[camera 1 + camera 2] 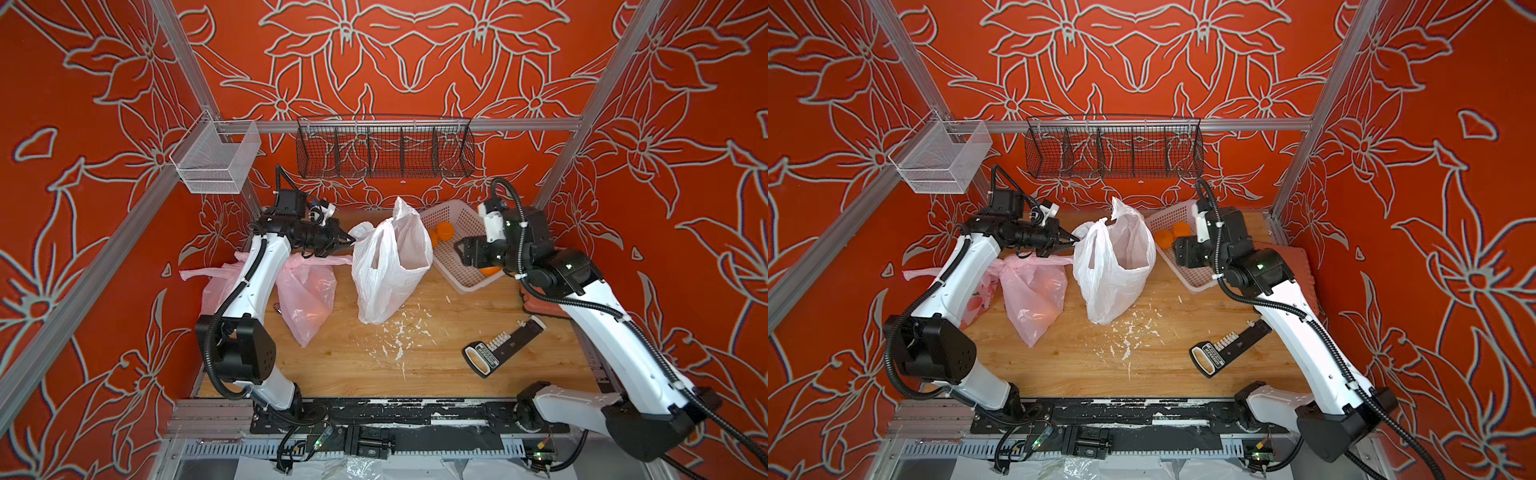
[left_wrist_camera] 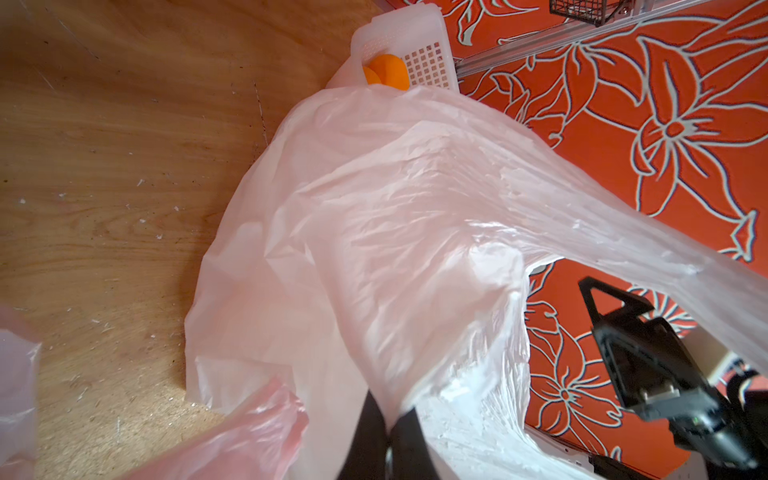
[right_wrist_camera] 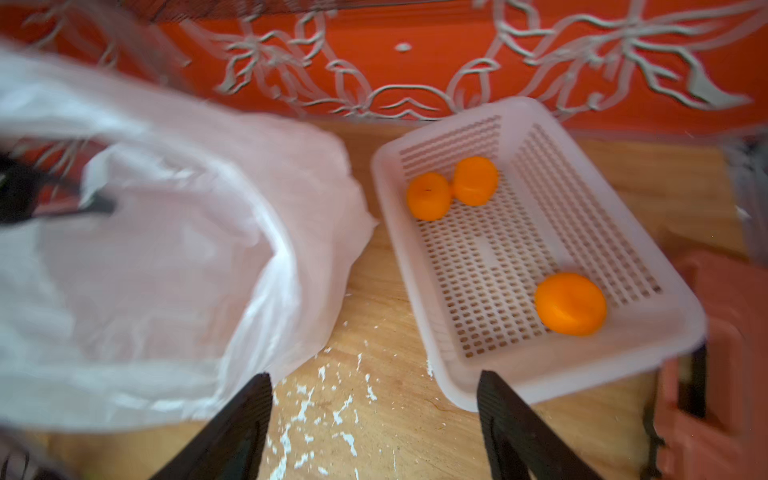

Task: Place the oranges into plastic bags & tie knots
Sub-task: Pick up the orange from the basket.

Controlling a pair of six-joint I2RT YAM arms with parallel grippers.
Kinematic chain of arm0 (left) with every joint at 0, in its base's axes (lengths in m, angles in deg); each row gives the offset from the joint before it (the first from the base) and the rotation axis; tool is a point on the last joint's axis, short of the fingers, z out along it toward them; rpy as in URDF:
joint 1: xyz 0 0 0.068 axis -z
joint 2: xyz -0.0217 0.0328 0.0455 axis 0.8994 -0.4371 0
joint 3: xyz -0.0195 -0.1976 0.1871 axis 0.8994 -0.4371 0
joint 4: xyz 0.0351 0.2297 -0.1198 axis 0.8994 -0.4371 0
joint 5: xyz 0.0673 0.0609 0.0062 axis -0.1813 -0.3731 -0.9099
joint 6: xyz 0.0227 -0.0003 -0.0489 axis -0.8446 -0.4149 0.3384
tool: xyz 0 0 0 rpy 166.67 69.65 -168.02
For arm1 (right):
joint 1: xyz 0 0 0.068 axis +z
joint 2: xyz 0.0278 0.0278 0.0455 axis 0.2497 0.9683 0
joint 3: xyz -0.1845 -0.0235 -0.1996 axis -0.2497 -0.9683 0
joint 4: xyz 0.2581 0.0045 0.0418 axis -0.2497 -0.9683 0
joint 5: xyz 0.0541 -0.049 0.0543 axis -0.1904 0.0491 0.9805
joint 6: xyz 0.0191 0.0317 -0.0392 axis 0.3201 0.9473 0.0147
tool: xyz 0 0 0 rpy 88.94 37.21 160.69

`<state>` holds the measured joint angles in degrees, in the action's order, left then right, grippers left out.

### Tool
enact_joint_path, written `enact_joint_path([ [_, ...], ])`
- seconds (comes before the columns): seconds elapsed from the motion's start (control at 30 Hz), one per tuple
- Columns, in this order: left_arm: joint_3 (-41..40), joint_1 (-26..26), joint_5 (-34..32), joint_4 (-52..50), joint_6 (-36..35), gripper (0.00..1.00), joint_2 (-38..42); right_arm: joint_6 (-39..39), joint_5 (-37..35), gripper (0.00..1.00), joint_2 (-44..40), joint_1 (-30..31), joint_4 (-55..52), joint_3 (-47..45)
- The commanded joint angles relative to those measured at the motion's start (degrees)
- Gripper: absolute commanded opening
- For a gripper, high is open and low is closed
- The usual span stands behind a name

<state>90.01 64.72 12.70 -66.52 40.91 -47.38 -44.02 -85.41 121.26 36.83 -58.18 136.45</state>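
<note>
The right gripper is hanging with its jaws spread wide and nothing between them, above the table just at the near end of the pale basket. Inside the basket, 3 oranges are lying loose: 1 alone at the near end, closest to the spread jaws, and 2 touching each other at the far end. The basket's long axis is running away from the gripper toward the back wall, so the single orange is sitting almost straight ahead of the jaws and a little to the side away from the bag.

The left gripper is pressed together on 1 handle of the white bag, pinching the thin plastic and holding the mouth up and open. The bag is standing between the 2 arms, just beside the basket, with its open mouth facing up. No orange is showing inside it.

The right arm is much nearer the fruit, and the left arm is busy with the handle, so the next pick looks like the right arm's job.

2 pink bags are lying under the left arm, and the nearer one looks gathered shut at the top.
</note>
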Motion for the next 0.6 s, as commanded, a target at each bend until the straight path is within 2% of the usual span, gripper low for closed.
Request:
enact_joint_path([
  [0.0,3.59,-0.21,-3.06,-4.31,-7.87,0.0,-1.52,10.02,-1.32,0.77,10.61,-4.15,4.01,-1.76],
  [0.1,6.69,-0.21,-8.87,-8.78,-11.99,0.0,-3.64,11.57,-1.21,0.76,21.59,-5.33,7.1,2.69],
  [0.27,7.54,-0.13,-13.52,-11.02,-14.59,0.0,-4.31,14.92,1.28,0.75,38.79,-6.63,11.05,13.93],
  [0.43,6.42,0.21,-13.77,-10.26,-15.1,0.0,-2.86,14.32,-1.15,0.76,53.27,-7.33,7.9,28.31],
  [0.57,6.17,0.66,-13.31,-9.9,-15.24,0.0,-2.42,12.76,-2.54,0.82,61.86,-7.9,4.82,38.51],
])
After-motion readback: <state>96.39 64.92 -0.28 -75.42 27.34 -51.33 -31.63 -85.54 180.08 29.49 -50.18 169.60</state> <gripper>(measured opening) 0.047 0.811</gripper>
